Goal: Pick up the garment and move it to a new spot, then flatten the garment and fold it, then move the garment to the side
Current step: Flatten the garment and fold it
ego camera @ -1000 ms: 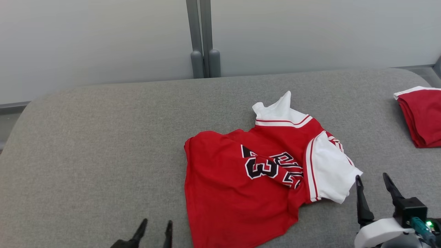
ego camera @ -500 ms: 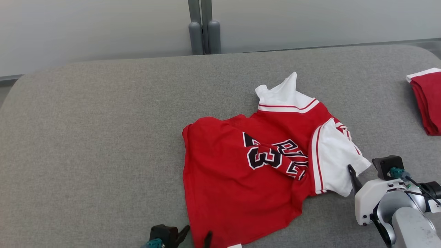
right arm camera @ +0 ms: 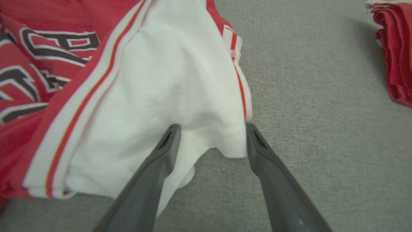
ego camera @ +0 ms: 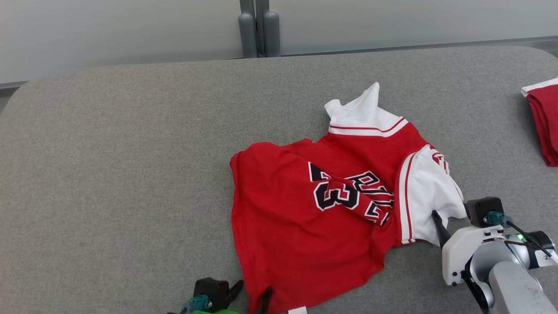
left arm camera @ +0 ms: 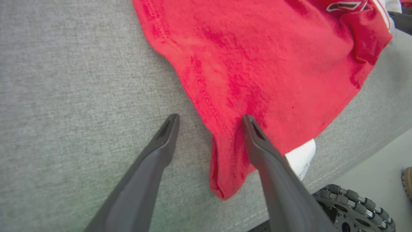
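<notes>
Closer to jersey (ego camera: 305, 218) now than second ago: left gripper (left arm camera: 210, 118) spread astride red hem corner; right gripper (right arm camera: 213, 127) spread astride white sleeve edge.

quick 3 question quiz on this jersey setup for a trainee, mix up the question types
1. True or false: the right gripper stands open around the corner of the white sleeve.
2. What lies between the fingers of the left gripper? A) collar B) red hem corner C) sleeve
3. Fill in: in the head view, a second, folded garment lies at the far ____ side of the table.
Key: 1 true; 2 B; 3 right.
</notes>
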